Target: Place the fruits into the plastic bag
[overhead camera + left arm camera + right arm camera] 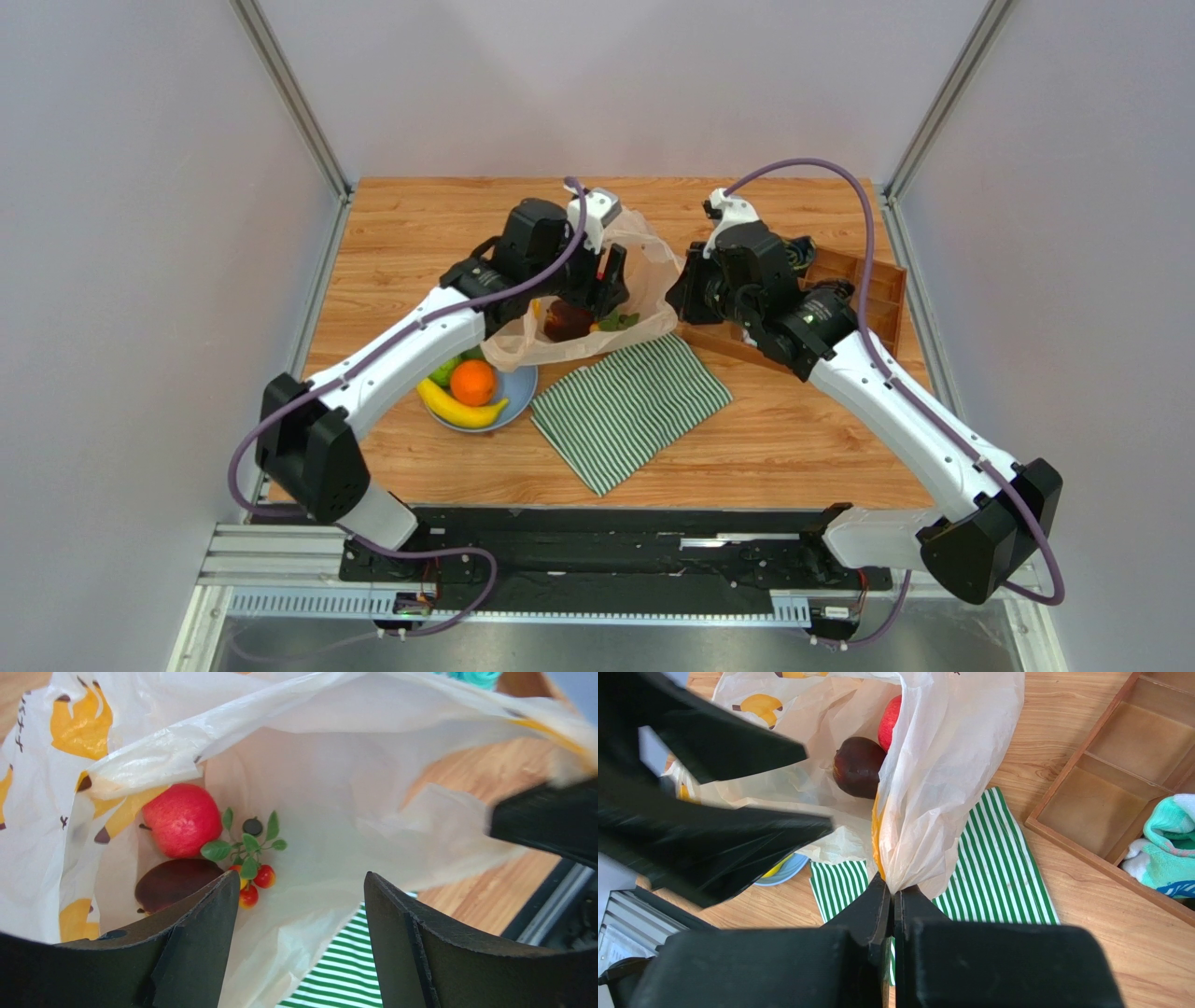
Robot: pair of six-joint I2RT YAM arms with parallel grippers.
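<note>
Fruits were split between two places: red apple (182, 819), dark purple-brown fruit (172, 882) and leafy red berries (253, 873) lay at the bottom of the plastic bag (337, 798), which sat on the table (786, 434) just behind the plate (523, 396); banana (460, 408), orange (473, 381) and green apple (445, 371) lay on the plate, outside the bag. Right pincer (892, 897) was shut on a pinch of the bag's rim, holding the mouth up and open. Left pincer (300, 890) hung over that mouth, jaws wide, nothing between them. Judged step: bring the left arm out and go for the plate fruit. To do it well: lift straight up so neither finger drags the thin film or collapses the opening; the right clamp should not slacken; the orange sat on top and looked the easiest pick. Green-striped cloth (631, 406) lay just beside the plate, its far edge under the bag; wooden tray (856, 280) stood beyond the right arm.
</note>
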